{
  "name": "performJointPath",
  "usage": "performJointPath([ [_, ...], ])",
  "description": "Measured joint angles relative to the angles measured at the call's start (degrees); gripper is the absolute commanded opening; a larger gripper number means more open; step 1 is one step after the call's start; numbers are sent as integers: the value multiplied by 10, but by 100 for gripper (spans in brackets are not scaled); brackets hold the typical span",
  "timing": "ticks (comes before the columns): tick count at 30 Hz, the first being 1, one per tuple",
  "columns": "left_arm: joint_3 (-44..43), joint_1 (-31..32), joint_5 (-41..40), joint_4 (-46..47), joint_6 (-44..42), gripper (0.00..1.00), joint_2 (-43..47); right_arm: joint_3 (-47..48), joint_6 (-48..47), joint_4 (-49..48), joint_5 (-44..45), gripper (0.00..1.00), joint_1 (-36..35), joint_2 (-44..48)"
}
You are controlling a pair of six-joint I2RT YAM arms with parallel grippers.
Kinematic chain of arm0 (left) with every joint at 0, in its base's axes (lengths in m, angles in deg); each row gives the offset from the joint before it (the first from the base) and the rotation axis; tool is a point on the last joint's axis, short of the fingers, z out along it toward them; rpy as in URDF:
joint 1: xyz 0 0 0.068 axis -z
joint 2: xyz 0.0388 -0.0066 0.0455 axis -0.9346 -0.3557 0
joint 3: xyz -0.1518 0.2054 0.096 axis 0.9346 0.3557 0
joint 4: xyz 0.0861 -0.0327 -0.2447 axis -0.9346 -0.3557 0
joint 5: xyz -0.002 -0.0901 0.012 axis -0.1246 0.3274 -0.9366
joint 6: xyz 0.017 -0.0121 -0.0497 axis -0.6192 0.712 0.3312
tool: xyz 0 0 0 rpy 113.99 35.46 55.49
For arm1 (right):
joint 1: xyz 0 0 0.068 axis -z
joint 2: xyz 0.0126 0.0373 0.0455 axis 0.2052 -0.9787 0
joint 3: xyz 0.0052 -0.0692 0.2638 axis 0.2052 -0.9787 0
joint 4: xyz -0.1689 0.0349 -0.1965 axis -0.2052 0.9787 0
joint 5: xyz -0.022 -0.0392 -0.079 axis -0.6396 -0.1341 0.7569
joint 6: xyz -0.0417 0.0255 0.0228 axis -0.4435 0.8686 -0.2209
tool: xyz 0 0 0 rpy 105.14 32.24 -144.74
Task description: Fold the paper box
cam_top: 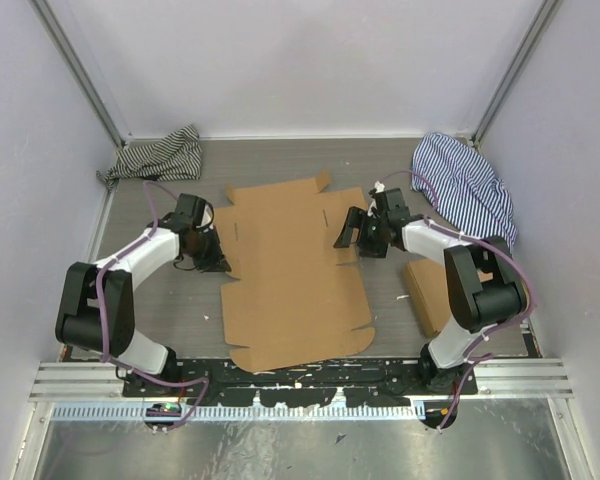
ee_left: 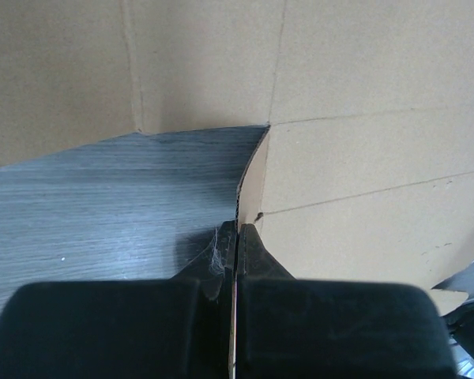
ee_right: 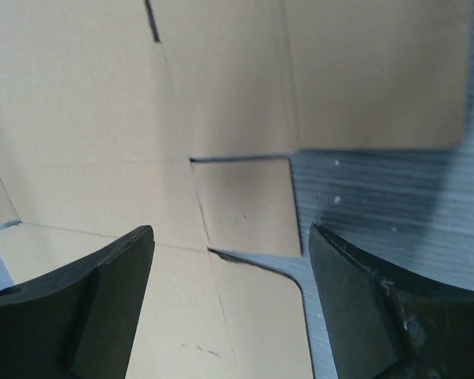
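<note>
The paper box (cam_top: 290, 275) is a flat brown die-cut sheet lying in the middle of the table. My left gripper (cam_top: 212, 258) is at its left edge, shut on a side flap whose thin edge runs between the fingers (ee_left: 237, 237). My right gripper (cam_top: 352, 235) is open just above the sheet's right side. In the right wrist view the open fingers (ee_right: 110, 276) straddle a small square tab (ee_right: 249, 207) and a rounded flap of the box (ee_right: 261, 324).
A striped dark cloth (cam_top: 160, 155) lies at the back left and a blue striped cloth (cam_top: 467, 185) at the back right. A stack of flat brown cardboard (cam_top: 435, 295) lies under the right arm. Grey walls close in three sides.
</note>
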Motion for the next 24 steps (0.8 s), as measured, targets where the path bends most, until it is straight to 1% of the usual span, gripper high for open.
performJointPath([
  [4, -10, 5, -7, 0, -3, 0, -21, 21, -9, 1, 22, 84, -20, -22],
  [5, -13, 5, -10, -2, -4, 0, -24, 27, -12, 4, 32, 84, -26, -24],
  [6, -14, 6, -17, -3, -4, 0, -30, 43, -19, 10, 63, 84, -40, -35],
  [11, -20, 12, -26, -3, -4, 0, -37, 52, -22, 14, 107, 83, -59, -41],
  [18, -25, 20, -42, -6, -4, 0, -42, 49, -25, 14, 131, 83, -72, -37],
  [24, -33, 27, -53, -11, -7, 0, -45, 44, -25, 37, 141, 83, -83, -8],
])
